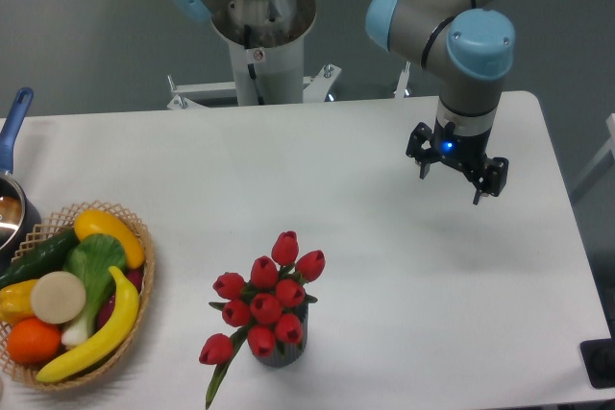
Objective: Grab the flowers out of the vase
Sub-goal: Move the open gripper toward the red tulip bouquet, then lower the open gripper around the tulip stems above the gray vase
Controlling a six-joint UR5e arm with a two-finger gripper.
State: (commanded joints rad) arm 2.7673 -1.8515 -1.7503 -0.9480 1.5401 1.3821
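Camera view from above the table's near edge: closest to where I stand is the bunch of red tulips [264, 304], their buds fanned out over the mouth of a small dark grey vase [281, 351] that stands upright on the white table [317, 189], a little left of the middle and close to the front. One bud droops low on the left and a green leaf trails down past the vase toward the table edge. The stems sit in the vase and nothing touches them. To the left, at the same depth, a wicker basket [142, 285] holds a banana [101, 328], an orange [34, 340], a yellow squash [110, 235], a cucumber [38, 256], a leafy green vegetable [94, 266] and a pale round piece [58, 297]. Just behind the basket, at the left edge, a metal pot [12, 218] with a blue handle [13, 122] is partly cut off. Farther back and well to the right, the gripper [459, 189] hangs above the table surface, pointing down, its two fingers spread apart with nothing between them; it is well apart from the flowers. Above it rises the grey arm with its blue joint caps [480, 45], and beyond the table's far edge stands the robot's pedestal [261, 45].
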